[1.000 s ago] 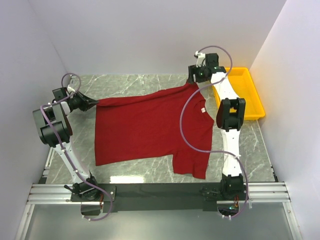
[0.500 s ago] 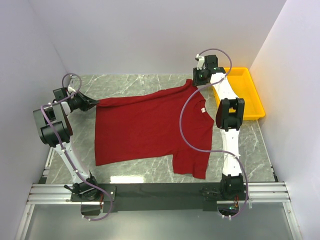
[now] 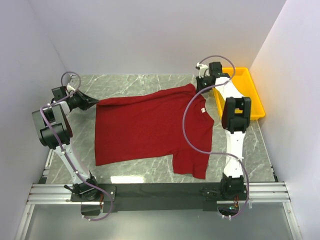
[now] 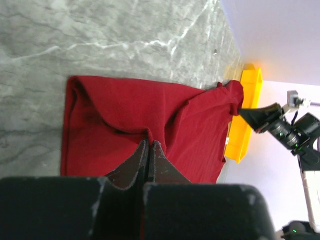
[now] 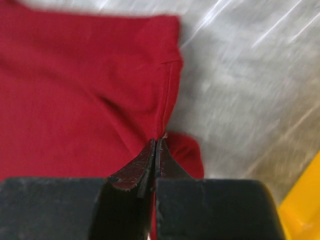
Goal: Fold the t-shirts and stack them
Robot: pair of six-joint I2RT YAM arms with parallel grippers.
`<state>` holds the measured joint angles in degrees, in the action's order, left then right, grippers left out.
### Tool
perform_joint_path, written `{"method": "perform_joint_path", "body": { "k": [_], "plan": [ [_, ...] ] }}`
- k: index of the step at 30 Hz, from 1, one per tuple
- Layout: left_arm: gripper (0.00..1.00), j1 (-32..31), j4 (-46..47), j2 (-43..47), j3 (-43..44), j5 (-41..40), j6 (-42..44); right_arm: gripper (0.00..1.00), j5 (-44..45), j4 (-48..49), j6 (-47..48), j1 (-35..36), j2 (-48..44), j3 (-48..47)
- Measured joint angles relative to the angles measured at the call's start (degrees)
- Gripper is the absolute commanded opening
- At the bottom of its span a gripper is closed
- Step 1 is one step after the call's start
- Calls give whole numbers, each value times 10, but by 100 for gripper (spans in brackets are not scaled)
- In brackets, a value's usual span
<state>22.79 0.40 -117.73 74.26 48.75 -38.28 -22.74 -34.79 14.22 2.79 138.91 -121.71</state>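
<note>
One dark red t-shirt [image 3: 150, 127] lies spread flat on the marble table, a small white tag [image 3: 203, 110] near its right edge. My left gripper [image 3: 93, 103] is at the shirt's far left corner, shut on a pinch of cloth; in the left wrist view the gripper [image 4: 149, 143] has red fabric [image 4: 125, 115] bunching at its tips. My right gripper [image 3: 200, 88] is at the far right corner, shut on the sleeve's hem [image 5: 170, 90]. In the right wrist view that gripper [image 5: 156, 142] has a small fold of red cloth beside its tips.
A yellow plastic tray [image 3: 252, 97] stands at the back right, just beside the right arm; it also shows as the yellow tray [image 4: 246, 125] in the left wrist view and the tray's corner [image 5: 305, 205] in the right wrist view. Walls enclose the table on three sides.
The right gripper's jaws have closed on the sleeve corner and its wrist has shifted a little down and to the front. The left arm and the shirt's body have not moved.
</note>
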Motion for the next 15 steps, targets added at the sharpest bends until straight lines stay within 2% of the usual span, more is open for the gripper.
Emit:
{"method": "perform_joint_path", "body": {
  "k": [5,9,15],
  "plan": [
    [1,2,-6,24,-7,8,7,0,-38,21,119,-5,-134,176],
    [1,5,-9,37,-22,15,18,0,-55,54,211,-2,-233,277],
    [1,13,-25,40,-41,23,32,8,-61,65,303,1,-273,347]
  ]
}}
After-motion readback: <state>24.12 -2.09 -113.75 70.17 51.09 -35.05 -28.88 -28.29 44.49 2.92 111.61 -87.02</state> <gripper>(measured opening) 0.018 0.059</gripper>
